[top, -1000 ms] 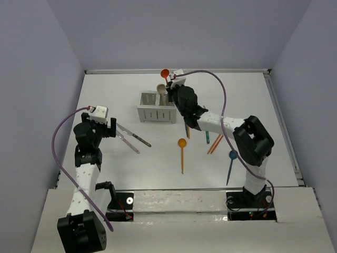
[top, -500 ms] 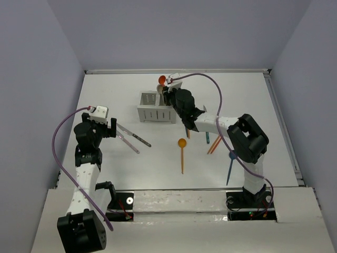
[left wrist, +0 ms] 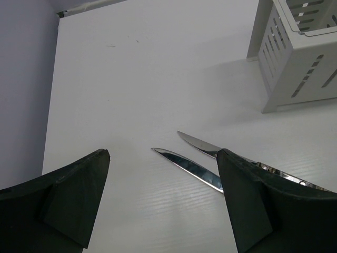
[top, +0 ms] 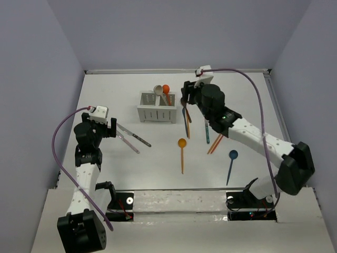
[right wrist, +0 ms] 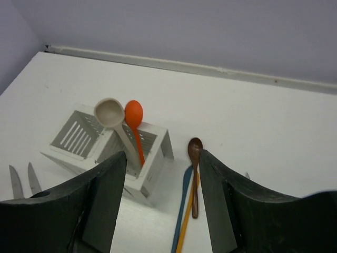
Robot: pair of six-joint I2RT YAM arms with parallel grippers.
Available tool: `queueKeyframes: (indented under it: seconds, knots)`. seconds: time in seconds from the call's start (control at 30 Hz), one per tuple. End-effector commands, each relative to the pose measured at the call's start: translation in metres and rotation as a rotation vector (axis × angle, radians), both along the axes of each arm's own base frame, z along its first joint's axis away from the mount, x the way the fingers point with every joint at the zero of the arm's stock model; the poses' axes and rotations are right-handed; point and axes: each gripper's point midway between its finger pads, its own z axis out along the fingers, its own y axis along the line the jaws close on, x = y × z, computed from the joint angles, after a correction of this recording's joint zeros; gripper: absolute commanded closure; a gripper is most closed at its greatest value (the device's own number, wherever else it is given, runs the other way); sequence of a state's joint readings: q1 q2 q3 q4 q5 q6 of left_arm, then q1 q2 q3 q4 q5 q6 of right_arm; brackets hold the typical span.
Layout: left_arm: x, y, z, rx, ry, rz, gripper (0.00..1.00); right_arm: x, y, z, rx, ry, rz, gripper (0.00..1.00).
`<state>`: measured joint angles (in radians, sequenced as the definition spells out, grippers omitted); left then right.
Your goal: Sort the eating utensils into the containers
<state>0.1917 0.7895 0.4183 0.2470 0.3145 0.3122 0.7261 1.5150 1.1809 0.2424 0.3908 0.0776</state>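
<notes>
The white two-compartment caddy (top: 156, 107) holds a white spoon (top: 158, 89) and an orange spoon (top: 166, 88) upright in its right compartment. My right gripper (top: 185, 99) hovers open and empty just right of the caddy (right wrist: 79, 138). In the right wrist view (right wrist: 162, 154) it looks down on the white spoon (right wrist: 109, 112), the orange spoon (right wrist: 134, 113) and a brown spoon (right wrist: 195, 150) lying beside blue and orange handles. My left gripper (top: 113, 126) is open over two knives (top: 134, 138). Their blades (left wrist: 189, 167) lie between its fingers (left wrist: 163, 154), untouched.
Loose on the table are an orange spoon (top: 182, 143), a dark blue spoon (top: 232, 155), a teal utensil (top: 208, 138) and orange handles (top: 215, 143). A raised rim (top: 179, 70) borders the table's far side, with walls all round.
My right gripper opened and let go of the orange spoon, which now stands in the caddy beside the white spoon. The arm then drew back to the right. The left arm stayed still.
</notes>
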Motion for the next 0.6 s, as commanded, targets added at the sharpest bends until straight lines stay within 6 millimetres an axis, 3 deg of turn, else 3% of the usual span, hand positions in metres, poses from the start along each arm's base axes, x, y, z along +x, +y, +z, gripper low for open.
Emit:
queueKeyframes:
  seconds: [0.0, 0.03, 0.07, 0.17, 0.27, 0.33, 0.37, 0.4, 0.43, 0.5, 0.57]
  knots:
    - [0.003, 0.000, 0.013, 0.015, -0.064, -0.007, 0.04, -0.031, -0.099, -0.073, -0.013, 0.401, -0.184, 0.37]
    - [0.003, 0.001, 0.012, 0.015, -0.061, -0.005, 0.04, -0.039, -0.115, -0.077, 0.017, 0.437, -0.194, 0.37]
    - [0.003, 0.001, 0.012, 0.015, -0.059, -0.004, 0.04, -0.049, -0.136, -0.108, 0.030, 0.537, -0.211, 0.37]
    - [0.004, 0.001, 0.012, 0.015, -0.059, -0.005, 0.04, -0.066, -0.154, -0.136, 0.032, 0.622, -0.217, 0.40]
    - [0.003, 0.002, 0.013, 0.015, -0.064, 0.001, 0.03, -0.071, -0.153, -0.164, 0.014, 0.719, -0.183, 0.45]
    - [0.002, 0.002, 0.014, 0.018, -0.068, 0.001, 0.03, -0.061, -0.142, -0.163, 0.017, 0.737, -0.125, 0.48]
    - [0.002, 0.002, 0.014, 0.018, -0.068, 0.002, 0.03, -0.056, -0.141, -0.182, -0.017, 0.793, -0.128, 0.49]
    - [0.002, 0.002, 0.015, 0.019, -0.073, 0.002, 0.03, -0.042, -0.142, -0.175, -0.041, 0.779, -0.142, 0.49]
    - [0.002, 0.002, 0.015, 0.020, -0.074, 0.005, 0.03, -0.038, -0.144, -0.182, -0.071, 0.808, -0.163, 0.50]
    - [0.001, 0.004, 0.016, 0.024, -0.077, 0.014, 0.03, -0.037, -0.148, -0.209, -0.150, 0.918, -0.180, 0.56]
    - [0.001, 0.004, 0.015, 0.026, -0.080, 0.015, 0.03, -0.040, -0.145, -0.223, -0.164, 0.963, -0.154, 0.56]
